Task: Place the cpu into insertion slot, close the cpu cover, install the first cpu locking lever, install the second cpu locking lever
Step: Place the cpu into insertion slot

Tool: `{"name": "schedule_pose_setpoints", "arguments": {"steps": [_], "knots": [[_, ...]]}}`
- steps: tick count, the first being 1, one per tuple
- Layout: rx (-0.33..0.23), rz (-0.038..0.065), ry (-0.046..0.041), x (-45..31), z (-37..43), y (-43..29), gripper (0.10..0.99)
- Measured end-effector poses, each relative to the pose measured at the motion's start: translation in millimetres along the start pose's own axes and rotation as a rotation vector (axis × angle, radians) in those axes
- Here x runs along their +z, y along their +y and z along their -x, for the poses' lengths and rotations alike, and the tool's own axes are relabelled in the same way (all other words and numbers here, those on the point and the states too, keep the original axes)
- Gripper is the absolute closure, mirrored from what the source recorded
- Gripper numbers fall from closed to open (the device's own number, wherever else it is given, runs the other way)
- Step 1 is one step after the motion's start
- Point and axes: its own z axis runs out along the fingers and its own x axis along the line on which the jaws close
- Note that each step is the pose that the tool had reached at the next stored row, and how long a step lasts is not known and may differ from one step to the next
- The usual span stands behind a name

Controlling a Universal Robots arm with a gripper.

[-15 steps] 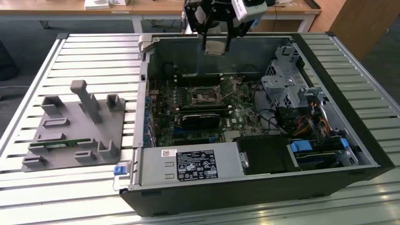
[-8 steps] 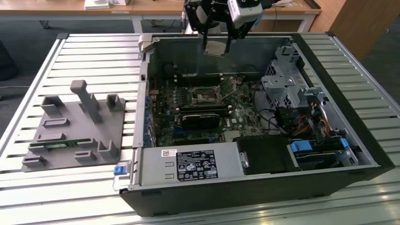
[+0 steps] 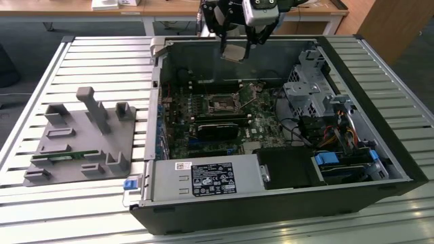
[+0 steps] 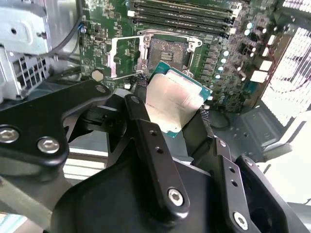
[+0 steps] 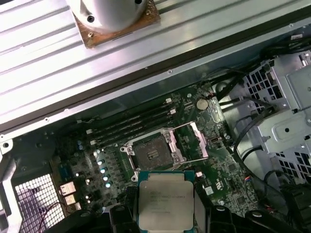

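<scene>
**A:** From the exterior view we get the overall position. The gripper [image 3: 236, 47] hangs over the open computer case [image 3: 271, 206], clamped on the cpu [image 3: 235, 53], which is tilted and well above the green board.

**B:** The first wrist view gives us the target. The insertion slot [image 5: 149, 155] is bare, with the cpu cover [image 5: 192, 141] swung open beside it. In the second wrist view we see the fingers [image 4: 141, 119] pressing opposite edges of the chip.

Robotics lab: open computer case [image 3: 271, 213] on slatted aluminium bench [image 3: 101, 61], desks [image 3: 68, 9] behind.
</scene>
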Motion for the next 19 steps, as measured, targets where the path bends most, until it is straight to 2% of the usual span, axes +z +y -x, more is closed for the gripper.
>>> {"name": "schedule_pose_setpoints", "arguments": {"steps": [19], "knots": [[0.258, 0.005, -0.023, 3.2, -1.7, -0.8, 0.541]]}}
